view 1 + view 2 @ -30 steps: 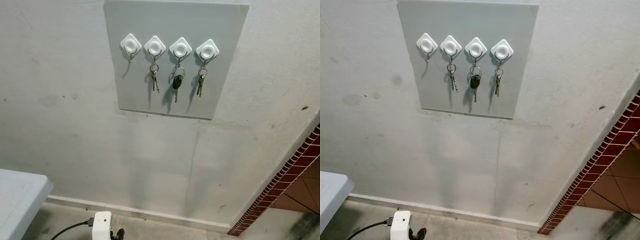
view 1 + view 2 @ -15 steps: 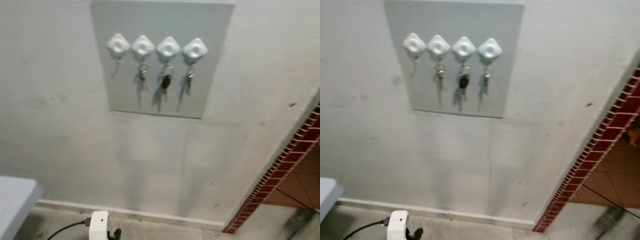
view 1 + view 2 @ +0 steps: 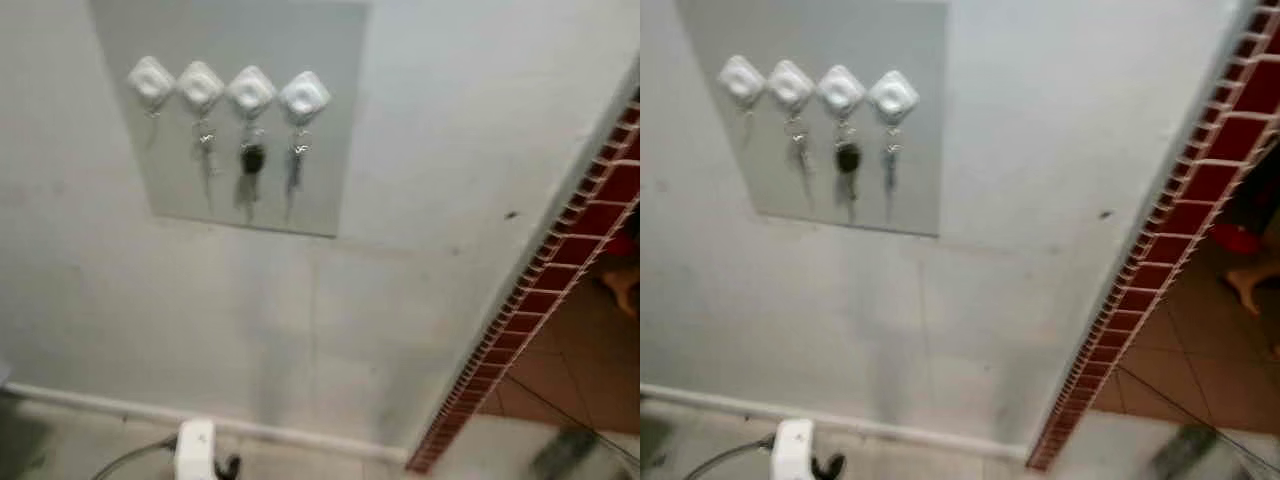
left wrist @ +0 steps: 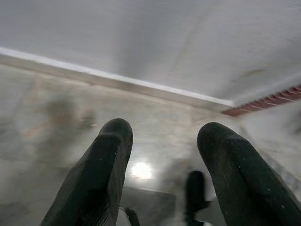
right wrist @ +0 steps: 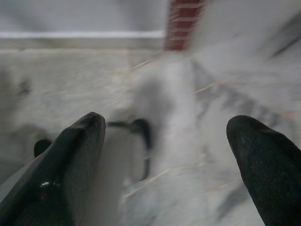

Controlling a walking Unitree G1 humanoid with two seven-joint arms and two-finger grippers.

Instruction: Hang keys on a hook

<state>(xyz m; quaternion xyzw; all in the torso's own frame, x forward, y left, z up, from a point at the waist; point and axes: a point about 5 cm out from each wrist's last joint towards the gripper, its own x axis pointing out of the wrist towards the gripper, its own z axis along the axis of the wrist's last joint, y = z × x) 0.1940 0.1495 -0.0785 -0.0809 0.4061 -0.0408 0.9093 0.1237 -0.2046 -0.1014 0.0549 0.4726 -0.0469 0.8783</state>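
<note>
A grey board (image 3: 330, 120) on the white wall carries a row of white diamond-shaped hooks. The leftmost hook (image 3: 150, 78) is bare. The second hook (image 3: 200, 85) holds a small key bunch (image 3: 206, 140), the third a black-headed key (image 3: 252, 158), and the fourth hook (image 3: 304, 96) another small bunch (image 3: 297, 152). My left gripper (image 4: 162, 155) hangs open over the grey floor, nothing between its fingers (image 4: 101, 174). My right gripper (image 5: 164, 155) is also open and empty above the floor.
A white block (image 3: 196, 448) with a cable, part of my left gripper, shows above the floor by the skirting. To the right the wall ends at a red-tiled edge (image 3: 530, 310), with a tiled room beyond it. The picture is blurred by camera motion.
The camera has swung to the right: the key board slid left in the picture, the red-tiled edge came further in, and the white table at the lower left has left the frame.
</note>
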